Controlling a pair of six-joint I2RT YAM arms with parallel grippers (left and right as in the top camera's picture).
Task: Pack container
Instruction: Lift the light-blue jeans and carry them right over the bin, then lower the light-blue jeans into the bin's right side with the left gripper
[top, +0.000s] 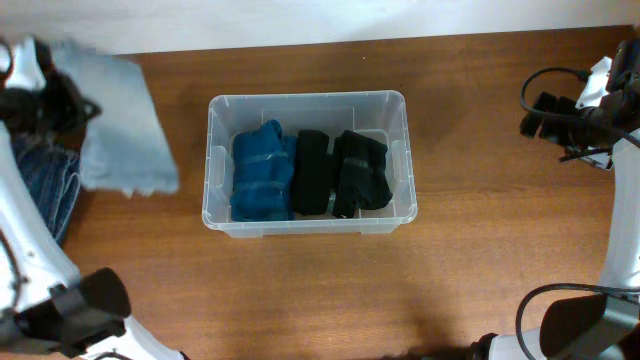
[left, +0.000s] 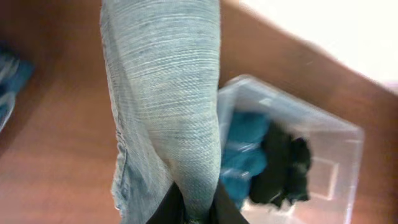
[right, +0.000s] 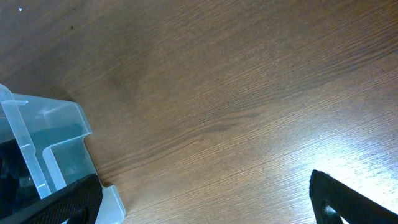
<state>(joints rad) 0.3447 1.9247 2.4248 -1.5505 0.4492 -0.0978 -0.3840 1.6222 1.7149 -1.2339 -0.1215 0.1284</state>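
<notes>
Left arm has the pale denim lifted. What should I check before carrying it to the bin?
1. Left gripper pinching pale denim: ok.
2. Denim hanging clear of the table: cannot tell.
3. Container upright, open: ok.
4. Spare floor beside blue roll and black rolls: not ok, nearly filled.
5. Right gripper out of the path: ok, open, right of the container.

Clear plastic container (top: 310, 228), woven denim cloth (left: 168, 93)
</notes>
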